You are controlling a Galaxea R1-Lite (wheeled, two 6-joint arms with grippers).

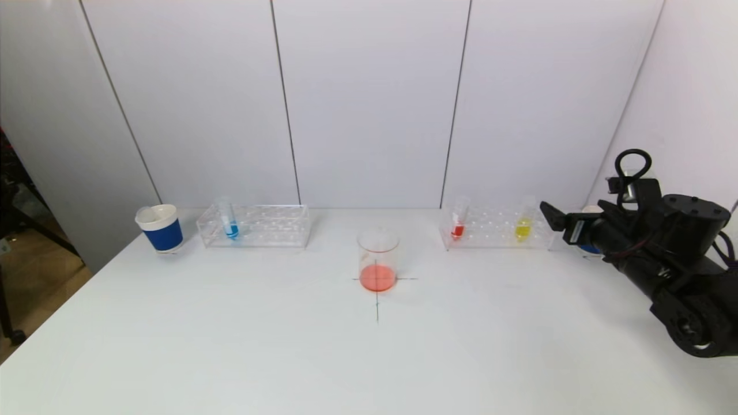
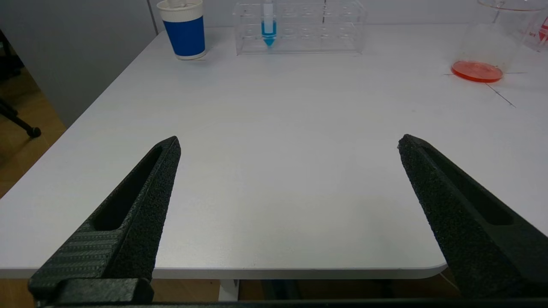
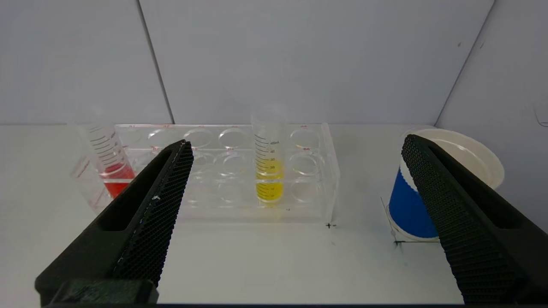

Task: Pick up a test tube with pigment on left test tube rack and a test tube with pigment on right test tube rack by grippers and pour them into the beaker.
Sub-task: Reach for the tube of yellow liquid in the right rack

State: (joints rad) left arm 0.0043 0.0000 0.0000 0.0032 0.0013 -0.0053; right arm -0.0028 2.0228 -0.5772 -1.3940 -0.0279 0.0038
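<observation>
The left clear rack [image 1: 271, 227] holds a tube of blue pigment [image 1: 230, 226]. The right clear rack [image 1: 490, 230] holds a tube of red pigment [image 1: 458, 226] and one of yellow pigment [image 1: 523, 226]. The glass beaker [image 1: 377, 258] stands between them with orange-red liquid in its bottom. My right gripper [image 1: 552, 218] is open and empty, just right of the right rack; in its wrist view [image 3: 296, 145] the yellow tube [image 3: 269, 171] stands ahead of it. My left gripper [image 2: 289, 143] is open and empty over the table's near edge, far from the blue tube [image 2: 268, 30].
A blue-and-white paper cup [image 1: 160, 229] stands left of the left rack. Another blue cup [image 3: 411, 205] stands right of the right rack, close by my right gripper. Grey wall panels rise behind the racks. A black cross is drawn under the beaker.
</observation>
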